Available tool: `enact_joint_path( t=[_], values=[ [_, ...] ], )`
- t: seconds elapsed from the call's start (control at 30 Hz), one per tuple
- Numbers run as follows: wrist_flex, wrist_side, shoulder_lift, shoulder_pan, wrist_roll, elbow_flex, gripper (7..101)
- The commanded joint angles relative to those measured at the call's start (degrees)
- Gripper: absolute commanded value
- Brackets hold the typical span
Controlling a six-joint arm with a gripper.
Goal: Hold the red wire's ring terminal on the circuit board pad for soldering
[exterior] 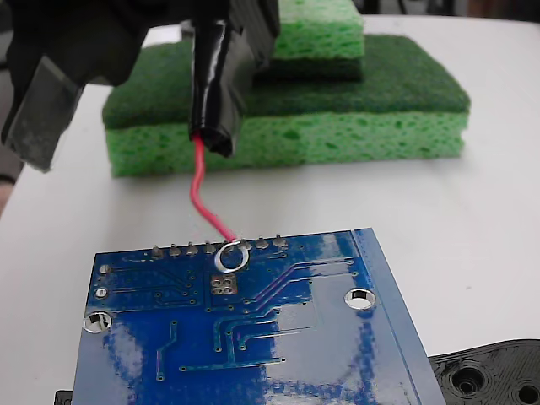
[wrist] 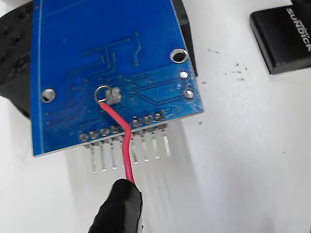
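The blue circuit board (exterior: 278, 346) lies at the front of the table. My gripper (exterior: 226, 46) comes down from the top, open, with the red wire (exterior: 202, 190) coming out of the black sleeve on one finger. The wire curves down to the silver ring terminal (exterior: 232, 256), which sits by the row of grey solder points, just beyond the square silver pad (exterior: 223, 285). In the wrist view the ring terminal (wrist: 102, 93) overlaps the left edge of the pad (wrist: 115, 96) on the circuit board (wrist: 97, 43). The red wire (wrist: 124, 143) leaves the black sleeve (wrist: 119, 208). I cannot tell whether the ring touches the board.
Stacked green sponges (exterior: 337, 126) stand behind the board. A black plastic part (exterior: 494, 375) lies at the board's front right and shows under the board (wrist: 14, 68) in the wrist view. A black box (wrist: 284, 36) sits on the white table (wrist: 243, 160). Header pins (wrist: 146, 148) stick out from the board's edge.
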Motion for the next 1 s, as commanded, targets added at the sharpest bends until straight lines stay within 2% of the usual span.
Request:
enact_joint_path(
  t=[0.03,1.0],
  values=[
    [-0.26,-1.58,-0.44,0.26,-0.09,-0.70,100.3],
    [-0.44,-1.93,-1.58,0.79,-0.44,-1.23,100.3]
  ],
)
